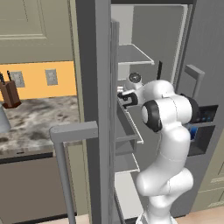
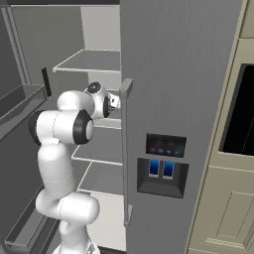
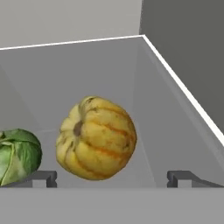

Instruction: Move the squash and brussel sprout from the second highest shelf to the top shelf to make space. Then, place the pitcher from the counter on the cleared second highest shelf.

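the gripper (image 3: pixel 111 178) is spread wide with nothing between its tips, which show low at either side of the hand view, and the squash (image 3: pixel 96 138) sits right in the gap ahead of them. it rests on the second highest shelf (image 3: pixel 144 131), well inside the fridge near the back corner, with the brussel sprout (image 3: pixel 17 155) just beside it on one side (whether the two touch is hard to say). the squash looks hard and ribbed with a smooth rind, so it should be stiff and fairly light but apt to roll or slip; a hold across its widest belly, tips seated in the grooves, seems safest. the sprout is probably light and slightly yielding, easily nudged by a passing finger. from the left base view the arm reaches in under the top shelf (image 1: pixel 131 54), where both are bound.
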